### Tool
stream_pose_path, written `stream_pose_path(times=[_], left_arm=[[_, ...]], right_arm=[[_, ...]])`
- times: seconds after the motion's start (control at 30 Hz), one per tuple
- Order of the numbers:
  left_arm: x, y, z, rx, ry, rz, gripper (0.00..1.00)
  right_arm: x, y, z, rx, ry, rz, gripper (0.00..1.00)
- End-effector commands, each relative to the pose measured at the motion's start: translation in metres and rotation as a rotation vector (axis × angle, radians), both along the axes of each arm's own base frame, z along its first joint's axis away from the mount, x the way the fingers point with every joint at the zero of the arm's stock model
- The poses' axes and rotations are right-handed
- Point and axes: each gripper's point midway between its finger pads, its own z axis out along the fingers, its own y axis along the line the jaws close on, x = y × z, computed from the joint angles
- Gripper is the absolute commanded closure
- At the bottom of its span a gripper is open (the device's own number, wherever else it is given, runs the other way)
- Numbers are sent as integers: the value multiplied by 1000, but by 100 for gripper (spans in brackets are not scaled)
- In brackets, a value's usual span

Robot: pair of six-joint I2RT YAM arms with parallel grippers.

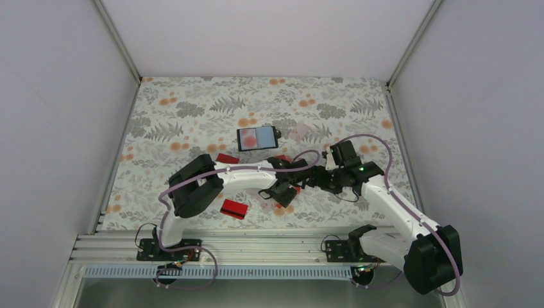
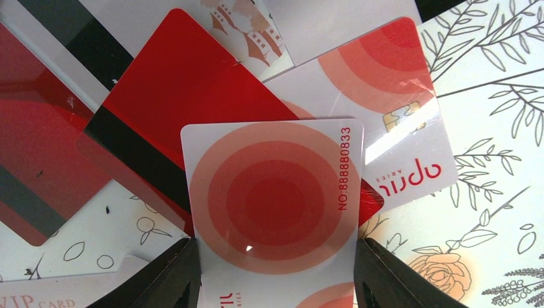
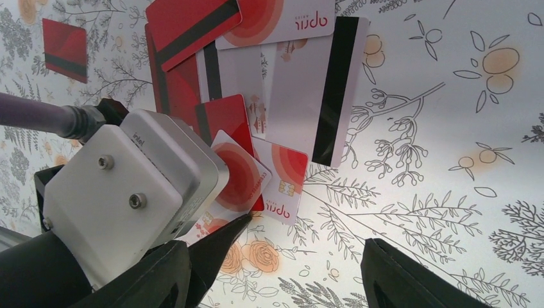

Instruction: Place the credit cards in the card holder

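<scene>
Pinching a ringed card (image 2: 272, 192) by its opposite edges, my left pincer (image 2: 276, 276) hangs just above the heap of credit cards (image 3: 282, 77). My right pincer (image 3: 289, 276) is spread wide, holding nothing, close beside the left one. The card holder (image 1: 257, 138) lies opened flat on the patterned table (image 1: 192, 109), farther out than the heap and well apart from both pincers (its pockets face up; a reddish blur shows in the left one, and I cannot tell what it is).

Hazards, as I judge them:

(a) An edge grip on a thin, glossy card is weak. Squeeze too hard and it bows and springs out; too softly and it slips on the way across.

(b) The red striped card (image 2: 173, 96) lies directly beneath the held one in the wrist view (touching or not, I cannot tell). It may cling and be dragged off the heap.

(c) My two wrists sit very close, so a careless swing of either could knock them together or scatter the heap.

(d) Nothing pins the holder. Pushing a card at a pocket mouth at a poor angle would likely shove the holder along the table rather than seat the card, unless my free pincer steadies it first.
</scene>
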Motion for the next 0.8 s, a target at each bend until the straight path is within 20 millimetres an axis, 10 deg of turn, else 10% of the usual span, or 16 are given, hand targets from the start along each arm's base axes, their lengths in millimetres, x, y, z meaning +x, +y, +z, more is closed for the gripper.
stream_pose_path(times=[0.0,0.77], left_arm=[[-23,35,-48,206,51,-34,46],[-21,-14,25,-78,52,-3,48]], right_arm=[[3,9,11,52,-37,12,32],[9,-11,19,129,-62,-111,32]])
